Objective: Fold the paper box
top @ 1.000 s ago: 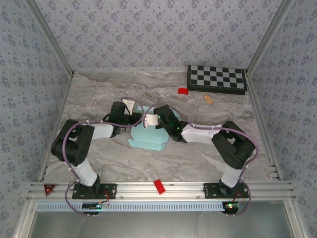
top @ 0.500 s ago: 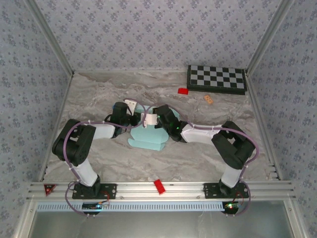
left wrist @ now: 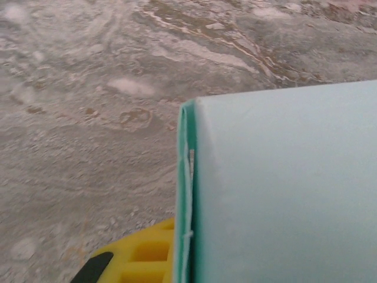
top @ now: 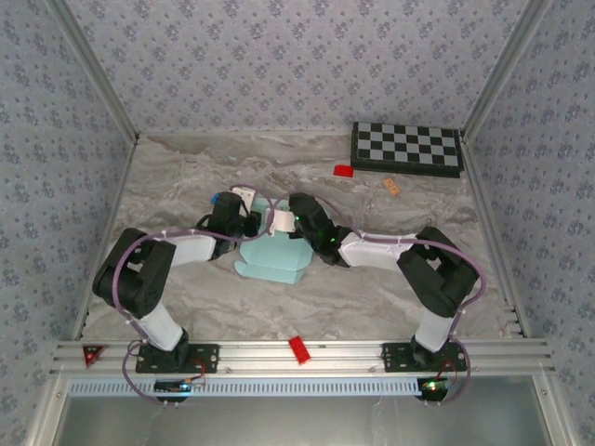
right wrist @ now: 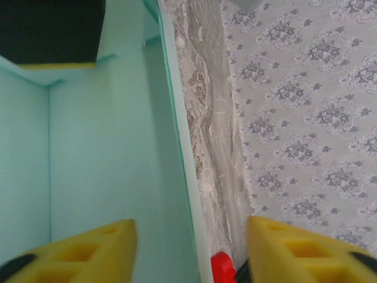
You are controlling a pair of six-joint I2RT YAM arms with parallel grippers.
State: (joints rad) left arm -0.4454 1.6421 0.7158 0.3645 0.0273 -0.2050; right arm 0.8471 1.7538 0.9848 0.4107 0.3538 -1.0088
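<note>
Pinching a wall of the paper box (top: 274, 263), the left claw (top: 249, 221) looks clamped; the right claw (right wrist: 191, 247) straddles another panel, fingers (right wrist: 82, 250) spread. Light, flimsy card: grip beside creases.

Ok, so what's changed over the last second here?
The right tool opened; its fingers now stand apart, one either side of a wall of the paper box. The box slid slightly left, and the left arm swung its elbow outward. The checkerboard and the red block near it stayed put.

Black-white arms (top: 195, 246), yellow pincer fingers (right wrist: 82, 250)
</note>
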